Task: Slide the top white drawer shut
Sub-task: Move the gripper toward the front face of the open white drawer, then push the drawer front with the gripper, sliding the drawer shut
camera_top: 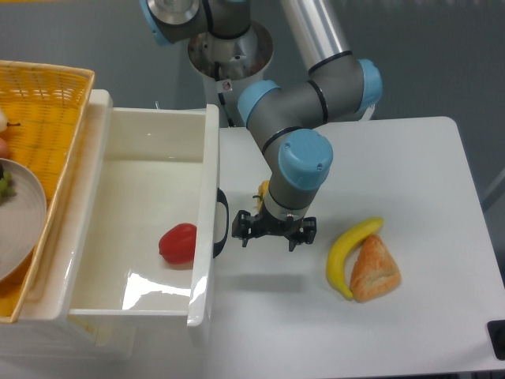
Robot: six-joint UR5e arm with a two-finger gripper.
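Drawer position: The top white drawer (pixel 207 197) is pulled fully out to the left of the table (pixel 410 158), its front panel facing the arm.
Drawer handle: The black curved handle (pixel 222 223) is mounted on the outer face of the front panel, just beside the gripper.
Drawer contents: A red pepper-like item (pixel 178 243) lies inside the tray, close to the front panel.
Gripper position: The gripper (pixel 274 230) is held low over the table, just to the right of the handle and apart from the panel.
Jaw state: The fingers are seen spread apart, with nothing held between them.
Step in hand: The approach to the front panel is judged to be under way; contact is not yet made.
Recommended contact: The panel should be met near its middle, beside the handle, so that the drawer is pushed squarely and not skewed on its runners.
Push direction: The force should be applied straight leftward, along the slide axis.
Nearby items: A banana (pixel 349 246) and a pastry (pixel 374 269) lie to the right, clear of the push path.
Adjacent hazard: The yellow woven basket (pixel 43 103) sits beyond the drawer's far side.
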